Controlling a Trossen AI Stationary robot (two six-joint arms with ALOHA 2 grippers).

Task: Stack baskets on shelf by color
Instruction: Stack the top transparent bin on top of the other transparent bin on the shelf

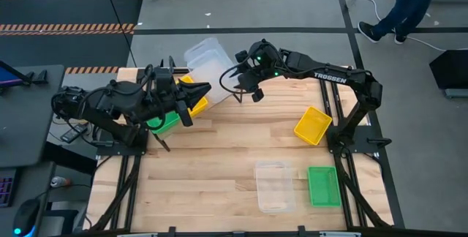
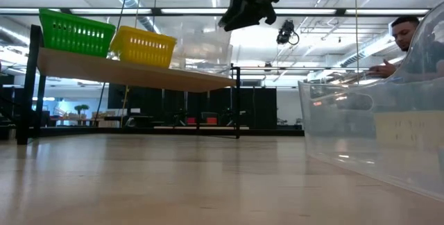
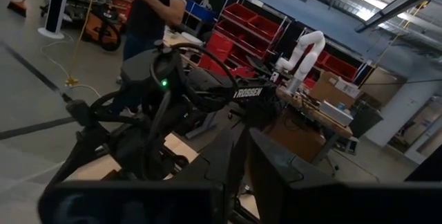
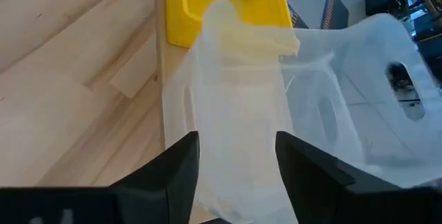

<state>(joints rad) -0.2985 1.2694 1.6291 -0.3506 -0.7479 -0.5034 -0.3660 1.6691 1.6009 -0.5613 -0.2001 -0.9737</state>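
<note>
On the slanted shelf [image 2: 139, 74] at the table's far left stand a green basket [image 2: 76, 33], a yellow basket [image 2: 142, 46] and stacked clear baskets [image 1: 206, 60]. My right gripper [image 1: 243, 85] is open at the clear stack's near end, with that end's wall between its fingers. My left gripper [image 1: 197, 92] is shut and empty, hovering over the shelf's yellow basket [image 1: 197, 105]. On the table lie another yellow basket [image 1: 313, 124], a clear one [image 1: 273, 186] and a green one [image 1: 322, 186]. My right gripper has one finger [image 4: 181, 172] on each side of the end wall [image 4: 238, 134] of the top clear basket, coming slanting down from the table's right side. I cannot tell whether the fingers touch the wall. The basket rests on the stack.
The low view has the table's clear basket [image 2: 374, 135] close in front at the right. The two arms stand close together over the shelf. A person [image 1: 409, 3] stands beyond the far right corner. Bare wood lies at the table's near left.
</note>
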